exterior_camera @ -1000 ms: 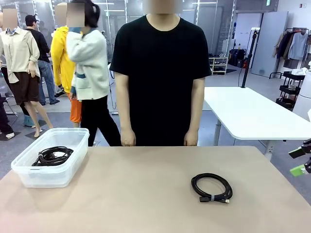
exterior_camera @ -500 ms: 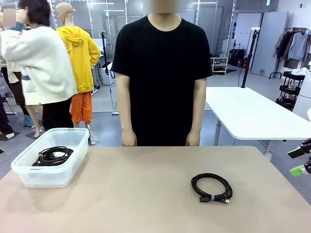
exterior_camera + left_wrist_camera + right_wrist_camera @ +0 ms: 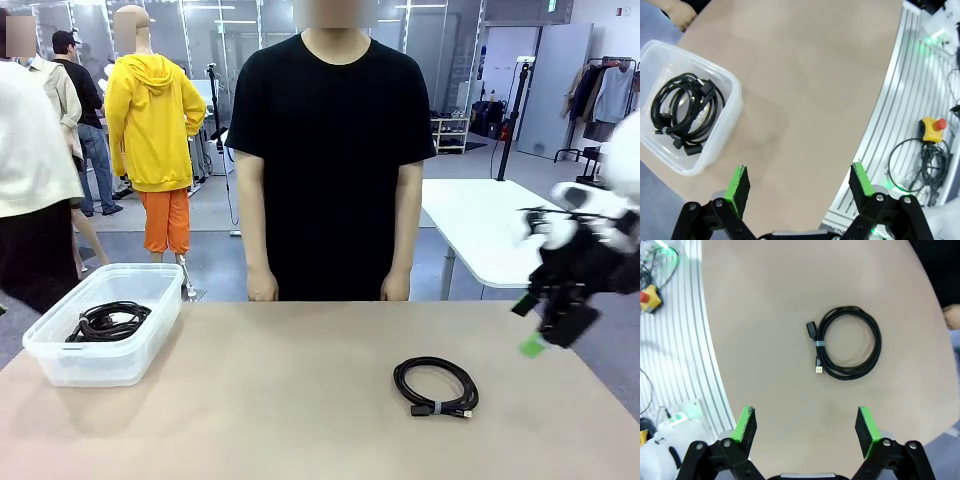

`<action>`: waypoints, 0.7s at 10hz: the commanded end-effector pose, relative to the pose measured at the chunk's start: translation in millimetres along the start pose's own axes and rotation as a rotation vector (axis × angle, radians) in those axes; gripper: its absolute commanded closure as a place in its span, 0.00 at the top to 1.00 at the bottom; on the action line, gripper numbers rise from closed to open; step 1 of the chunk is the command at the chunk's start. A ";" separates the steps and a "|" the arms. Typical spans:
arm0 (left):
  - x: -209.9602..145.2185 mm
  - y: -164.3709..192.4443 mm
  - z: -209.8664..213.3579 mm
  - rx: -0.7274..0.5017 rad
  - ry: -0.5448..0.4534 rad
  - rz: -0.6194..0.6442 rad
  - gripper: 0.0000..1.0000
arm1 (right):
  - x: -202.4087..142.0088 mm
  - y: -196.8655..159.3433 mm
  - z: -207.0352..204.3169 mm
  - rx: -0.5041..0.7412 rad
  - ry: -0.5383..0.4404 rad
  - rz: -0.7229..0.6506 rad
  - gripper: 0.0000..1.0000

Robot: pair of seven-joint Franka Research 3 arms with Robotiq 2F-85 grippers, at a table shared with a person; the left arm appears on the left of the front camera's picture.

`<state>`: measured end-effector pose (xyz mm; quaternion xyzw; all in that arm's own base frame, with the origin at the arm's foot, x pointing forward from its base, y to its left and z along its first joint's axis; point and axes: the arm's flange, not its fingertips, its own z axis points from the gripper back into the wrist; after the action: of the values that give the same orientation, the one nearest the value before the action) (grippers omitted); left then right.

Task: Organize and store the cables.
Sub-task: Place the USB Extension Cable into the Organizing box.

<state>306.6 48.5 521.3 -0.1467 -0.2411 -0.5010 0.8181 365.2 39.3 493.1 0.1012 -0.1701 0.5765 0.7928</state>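
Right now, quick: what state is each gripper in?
Left gripper: open, holding nothing.
Right gripper: open, holding nothing, moving toward the coiled cable.

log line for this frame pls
right gripper: open, approaching loose cable coil | left gripper: open, idle | bin: holds coiled cables

a robotics lab or test hall, open-plan. a tan work table (image 3: pixel 300 400) stands on an aluminium slotted frame (image 3: pixel 900 115) carrying a yellow emergency-stop button (image 3: pixel 931 128) and loose wiring. behind it are glass partitions (image 3: pixel 230 30), white tables (image 3: pixel 510 235), a clothes rack (image 3: pixel 605 90) and people walking the grey floor.
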 end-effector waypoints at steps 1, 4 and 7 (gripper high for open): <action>-0.7 -1.4 -5.7 0.009 -0.016 -0.009 1.00 | 36.3 -29.4 -40.9 0.050 0.199 -0.021 1.00; -0.7 -1.4 -5.7 0.009 -0.016 -0.009 1.00 | 60.6 -45.7 -120.1 0.135 0.311 -0.010 1.00; -0.7 -1.4 -5.7 0.009 -0.016 -0.009 1.00 | 48.6 -50.5 -172.0 0.119 0.331 0.004 1.00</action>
<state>307.2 48.5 520.7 -0.1467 -0.2398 -0.5005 0.8188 448.1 124.5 361.8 0.0769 0.0010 0.6003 0.7960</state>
